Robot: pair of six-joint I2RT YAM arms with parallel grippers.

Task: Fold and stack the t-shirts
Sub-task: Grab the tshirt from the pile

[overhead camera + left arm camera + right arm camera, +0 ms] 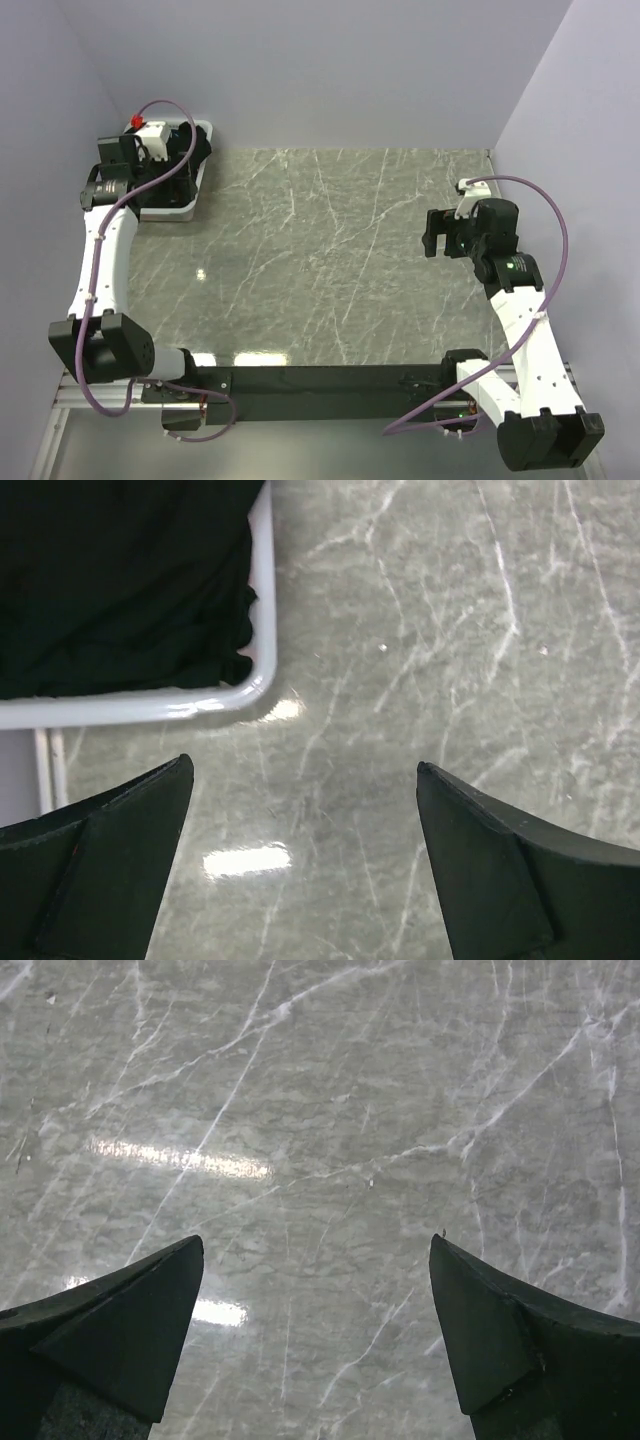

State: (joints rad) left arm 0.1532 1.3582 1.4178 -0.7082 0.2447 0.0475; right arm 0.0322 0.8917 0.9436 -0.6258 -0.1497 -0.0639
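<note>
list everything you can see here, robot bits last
table: one, grey-green marble with white veins, fills the middle of the top view
basket: one, white, far left corner of the table
black t-shirt: black cloth bunched inside the basket, can't tell if more than one piece
walls: pale lilac, behind and on both sides of the table
left arm: one, white and black, reaching to the basket
right arm: one, white and black, over the table's right side
left gripper: black, open, above bare table by the basket corner
right gripper: black, open, above bare table
</note>
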